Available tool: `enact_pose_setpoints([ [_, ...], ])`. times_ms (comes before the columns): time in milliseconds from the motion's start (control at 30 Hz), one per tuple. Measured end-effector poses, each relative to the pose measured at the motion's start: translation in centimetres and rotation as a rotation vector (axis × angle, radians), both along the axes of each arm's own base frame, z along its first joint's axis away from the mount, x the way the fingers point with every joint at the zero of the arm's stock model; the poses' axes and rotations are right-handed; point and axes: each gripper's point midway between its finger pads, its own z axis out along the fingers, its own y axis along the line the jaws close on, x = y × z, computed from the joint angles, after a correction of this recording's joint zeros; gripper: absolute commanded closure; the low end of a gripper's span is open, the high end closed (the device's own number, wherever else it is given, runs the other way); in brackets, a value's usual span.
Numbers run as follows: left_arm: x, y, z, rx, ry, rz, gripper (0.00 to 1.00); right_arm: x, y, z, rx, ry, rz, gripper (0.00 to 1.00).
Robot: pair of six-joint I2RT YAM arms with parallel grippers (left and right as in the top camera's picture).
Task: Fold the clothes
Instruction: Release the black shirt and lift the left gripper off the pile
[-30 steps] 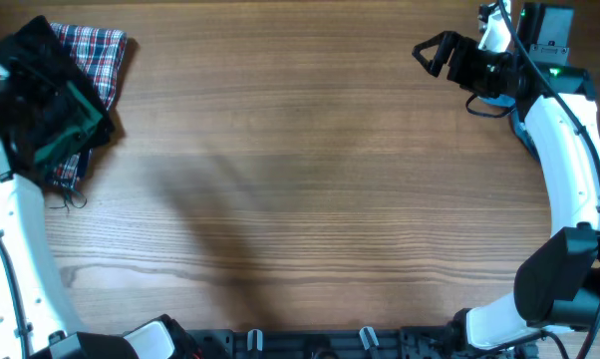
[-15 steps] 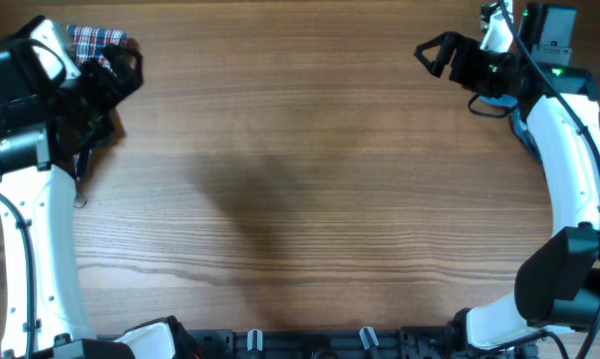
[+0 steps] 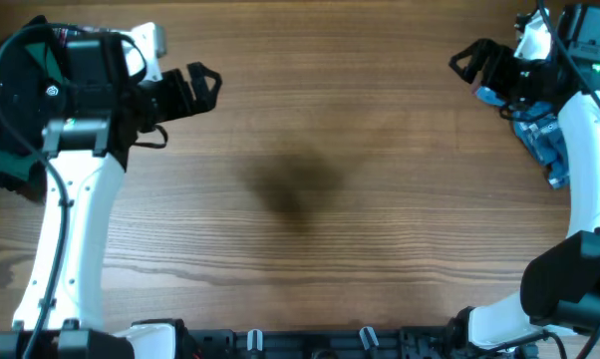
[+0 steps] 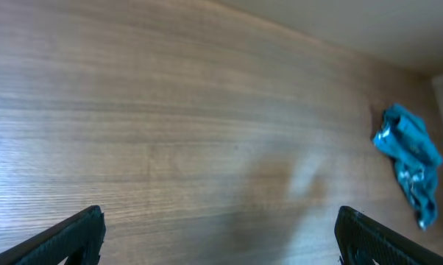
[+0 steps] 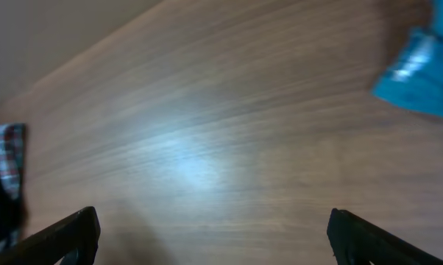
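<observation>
Table surface (image 3: pixel 310 249) nearest the arm bases is bare wood, and the whole central work area carries no garment.

Farther out, both arms hover over the table's far half.

- Left gripper (image 3: pixel 202 90): fingers spread wide, nothing between them. The left wrist view shows both fingertips (image 4: pixel 78 234) well apart over bare wood.
- Right gripper (image 3: pixel 463 62): fingers likewise spread wide and empty. Its wrist view shows the fingertips (image 5: pixel 67 234) apart above bare wood.

Location of the clothes, all at the table's margins:

1. Blue garment (image 3: pixel 544 140): at the right edge, beside and partly under the right arm. It lies crumpled in a loose heap (no flat panel or straight fold line is visible).
2. Black garment (image 3: pixel 6 125): at the left edge, behind the left arm, bunched as a dark mass with a patch of green showing. Whether it is folded cannot be told.
3. Plaid cloth (image 5: pixel 4 165): just beside the dark mass, seen only at the edge of the right wrist view.

Task status, as a judgement: no piece is spread out for folding and neither gripper holds fabric. The blue garment appears unfolded and needs to be brought to the centre and flattened. The state of the left-hand pile is undetermined.
</observation>
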Motion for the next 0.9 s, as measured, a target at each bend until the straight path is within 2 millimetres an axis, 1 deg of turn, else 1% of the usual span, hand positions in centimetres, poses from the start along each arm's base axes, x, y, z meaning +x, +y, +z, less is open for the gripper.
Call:
enact_pose_setpoints([
  [133, 0.3, -0.8, -1.5, 0.002, 0.038, -0.023, 0.0, -0.4, -1.2, 0.4, -0.069, 0.022, -0.029, 0.0],
  [233, 0.5, -0.8, -2.4, 0.005, 0.062, -0.025, 0.0, -0.8, -1.9, 0.1, -0.104, 0.047, -0.05, 0.0],
  [333, 0.6, -0.8, -2.8, 0.005, 0.074, -0.025, 0.0, -0.7, -2.3, 0.0, -0.127, 0.049, -0.064, 0.0],
  [533, 0.6, -0.8, -3.0, 0.005, 0.079, -0.025, 0.0, -0.6, -2.8, -0.1, -0.152, 0.049, -0.08, 0.0],
  [900, 0.6, -0.8, -3.0, 0.005, 0.079, -0.025, 0.0, -0.6, -3.0, -0.1, -0.163, 0.05, -0.086, 0.0],
])
